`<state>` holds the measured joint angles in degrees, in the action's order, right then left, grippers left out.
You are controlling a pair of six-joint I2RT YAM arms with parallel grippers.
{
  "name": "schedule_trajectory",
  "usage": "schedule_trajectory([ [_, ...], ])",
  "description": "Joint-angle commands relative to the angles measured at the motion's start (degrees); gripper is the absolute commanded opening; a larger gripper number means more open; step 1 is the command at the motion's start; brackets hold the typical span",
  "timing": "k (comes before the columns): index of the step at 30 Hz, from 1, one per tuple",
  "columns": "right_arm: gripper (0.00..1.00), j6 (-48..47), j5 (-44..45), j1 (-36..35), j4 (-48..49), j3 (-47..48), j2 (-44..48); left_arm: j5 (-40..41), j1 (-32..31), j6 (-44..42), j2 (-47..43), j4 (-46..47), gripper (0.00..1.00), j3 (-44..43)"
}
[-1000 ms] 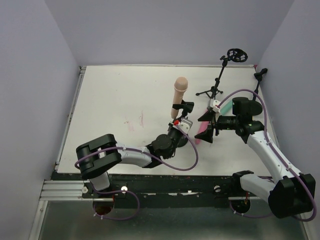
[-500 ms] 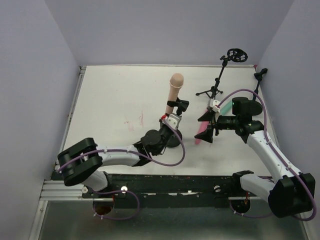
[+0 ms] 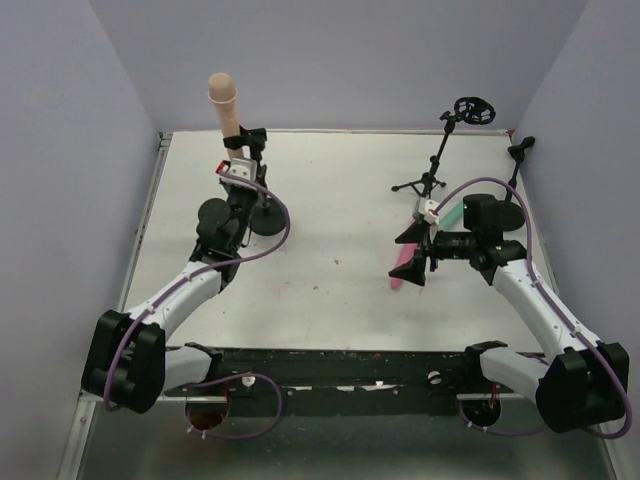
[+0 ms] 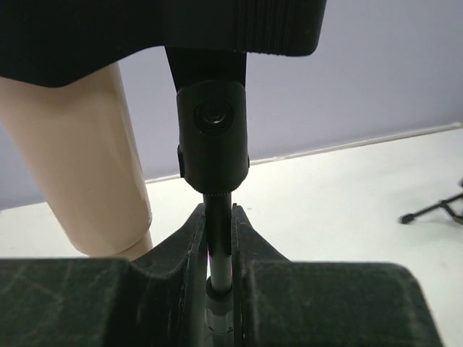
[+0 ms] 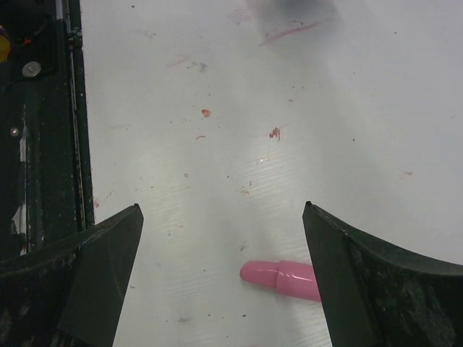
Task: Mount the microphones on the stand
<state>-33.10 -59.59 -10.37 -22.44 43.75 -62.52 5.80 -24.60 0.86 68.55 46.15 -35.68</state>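
The peach-beige microphone point(image 3: 222, 98) is clipped upright in a black stand point(image 3: 250, 140) with a round base point(image 3: 264, 219), at the back left of the table. My left gripper point(image 3: 238, 182) is shut on that stand's thin pole point(image 4: 219, 249), with the microphone point(image 4: 90, 166) to the left of it in the left wrist view. My left gripper point(image 4: 217, 217) holds the pole just below the clip joint point(image 4: 213, 130). The pink microphone point(image 3: 404, 271) lies on the table. My right gripper point(image 3: 414, 254) hovers open over its tip point(image 5: 278, 277). The teal-green microphone point(image 3: 452, 213) lies partly hidden behind the right wrist.
A black tripod stand point(image 3: 428, 178) with a round holder point(image 3: 473, 110) stands at the back right. Another small black stand point(image 3: 520, 152) is by the right wall. The table's dark front rail point(image 5: 43, 144) shows at the left of the right wrist view.
My left arm has carried the stand with the peach-beige microphone from the middle of the table to the back left. The right arm and the pink microphone have not moved.
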Motion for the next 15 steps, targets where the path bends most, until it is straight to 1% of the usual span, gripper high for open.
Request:
schedule_trajectory([
  [1, 1.00, -1.4, 0.2, 0.4, -0.7, 1.3, -0.6, -11.2, 11.8, 0.3, 4.0, 2.0, 0.00, -6.8],
  [4, 1.00, -1.4, 0.2, 0.4, -0.8, 1.2, -0.6, -12.5, 17.1, -0.1, 9.7, 3.8, 0.00, -11.4],
  [8, 1.00, -1.4, 0.1, 0.4, -1.1, 1.3, -1.3, -10.4, 21.0, -2.0, 17.6, 5.4, 0.00, -18.4],
  [10, 1.00, -1.4, -0.5, 0.3, -1.5, 1.5, -2.0, -10.2, 22.7, -1.2, 21.9, 5.6, 0.00, -22.2],
  [12, 1.00, -2.0, -1.0, 0.4, -2.3, 1.6, -2.5, -9.6, 24.1, 2.5, 25.4, 5.8, 0.00, -26.2],
  [13, 1.00, -2.7, -1.1, 0.4, -2.7, 1.9, -2.8, -9.1, 24.1, 3.5, 26.9, 5.9, 0.00, -27.9],
  [14, 1.00, -3.2, -1.3, 0.4, -3.2, 1.9, -3.2, -8.8, 26.1, 4.4, 28.2, 5.9, 0.00, -29.3],
  [15, 1.00, -3.5, -1.3, 0.4, -3.6, 2.2, -3.7, -8.7, 26.4, 4.4, 29.7, 5.6, 0.00, -31.1],
])
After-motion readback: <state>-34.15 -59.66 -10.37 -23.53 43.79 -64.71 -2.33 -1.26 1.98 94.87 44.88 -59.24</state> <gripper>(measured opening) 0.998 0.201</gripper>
